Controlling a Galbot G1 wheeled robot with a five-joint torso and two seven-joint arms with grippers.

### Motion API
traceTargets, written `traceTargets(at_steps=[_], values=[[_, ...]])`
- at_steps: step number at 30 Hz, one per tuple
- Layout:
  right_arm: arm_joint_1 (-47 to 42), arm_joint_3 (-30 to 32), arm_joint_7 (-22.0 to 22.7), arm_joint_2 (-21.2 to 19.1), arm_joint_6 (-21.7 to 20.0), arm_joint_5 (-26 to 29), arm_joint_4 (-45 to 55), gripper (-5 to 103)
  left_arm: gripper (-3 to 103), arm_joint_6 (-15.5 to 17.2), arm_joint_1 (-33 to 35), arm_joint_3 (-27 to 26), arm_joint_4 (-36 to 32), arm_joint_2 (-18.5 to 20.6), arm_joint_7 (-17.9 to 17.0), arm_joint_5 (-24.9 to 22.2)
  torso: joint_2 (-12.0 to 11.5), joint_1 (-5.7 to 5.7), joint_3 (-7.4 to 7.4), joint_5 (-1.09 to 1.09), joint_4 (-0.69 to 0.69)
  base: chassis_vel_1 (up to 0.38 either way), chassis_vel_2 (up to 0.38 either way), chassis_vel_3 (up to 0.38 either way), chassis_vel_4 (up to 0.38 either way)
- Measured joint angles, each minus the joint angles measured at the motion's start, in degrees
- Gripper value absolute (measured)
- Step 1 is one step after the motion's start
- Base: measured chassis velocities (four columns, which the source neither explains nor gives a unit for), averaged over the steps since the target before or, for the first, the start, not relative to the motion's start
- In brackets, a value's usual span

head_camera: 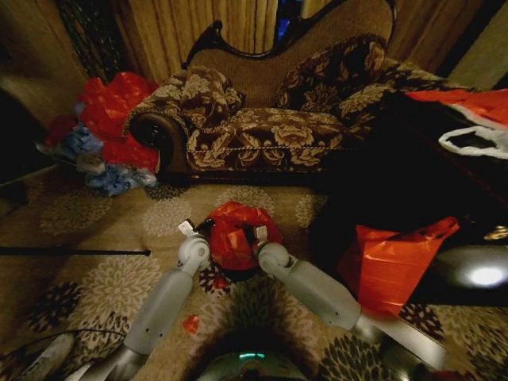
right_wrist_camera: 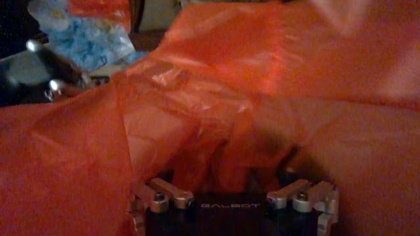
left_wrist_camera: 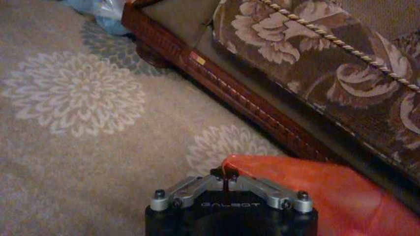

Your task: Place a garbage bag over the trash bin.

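A big sofa (head_camera: pixel 270 111) with flower pattern stands at the far side of the patterned carpet (head_camera: pixel 103 214). At its left end lies a heap of red and blue bags (head_camera: pixel 107 131). A flat orange-red bag (head_camera: pixel 389 266) leans on dark furniture to the right of the right arm.

On the carpet between the two arms is the garbage bag (head_camera: pixel 236 232), deep red and crinkled, bunched over a low dark shape; I cannot tell if this is the trash bin.

The left gripper (left_wrist_camera: pixel 225 173) has its fingers (left_wrist_camera: pixel 217 173) closed together on a thin edge of the bag. Most of the plastic spreads just beside them, toward the sofa base.

The right gripper (right_wrist_camera: pixel 229 189) is pushed in the bag. Red plastic is gathered between its fingers (right_wrist_camera: pixel 172 191), which stand well apart, and covers most of the view beyond them.
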Motion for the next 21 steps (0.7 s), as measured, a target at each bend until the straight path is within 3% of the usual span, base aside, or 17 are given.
traceTargets(at_steps=[7,15,21], values=[[0.3,0.7,-4.6,7.3,0.7,-4.3,-11.6,100,0,-0.1,-0.2,0.3,0.7,-0.9,0.3,1.4,0.0,0.0,0.0,0.0,0.0,0.0,0.0,0.0,0.0],[1.7,2.7,-8.0,12.3,1.1,-7.4,-21.4,100,0,-0.4,0.8,0.1,1.0,-1.5,0.6,2.7,0.0,0.0,0.0,0.01,0.0,0.0,0.0,0.0,0.0],[1.8,2.6,-5.9,11.0,0.2,-5.7,-18.5,100,0,-0.5,0.6,0.0,1.5,-1.8,0.8,2.9,0.0,0.0,0.0,0.01,0.0,0.0,0.0,0.0,0.0]])
